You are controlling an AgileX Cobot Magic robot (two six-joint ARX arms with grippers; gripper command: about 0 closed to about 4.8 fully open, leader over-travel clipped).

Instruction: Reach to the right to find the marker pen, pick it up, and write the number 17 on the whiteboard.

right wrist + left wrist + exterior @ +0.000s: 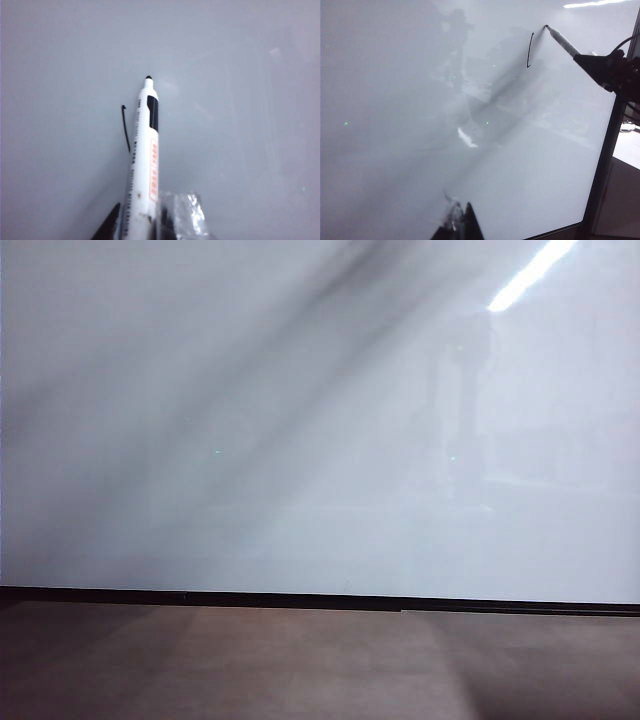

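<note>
White-barrelled marker pen (142,165), clenched in the right gripper (145,222), has its tip at the glossy white whiteboard (420,125) beside the finished black stroke (529,50) of the 1, so the 7 comes next; the left gripper (459,225) idles low by the board, shut and empty.

The exterior camera is facing the whiteboard (300,420) head-on, taking in its black lower strip and a band of brown-grey worktop (300,660). The left wrist camera is looking obliquely along the board from farther off, catching the right gripper (592,62) holding the marker pen (562,41). The right wrist camera is looking close along that pen (145,160); both wrist views are sharing the black stroke (529,50).
</note>
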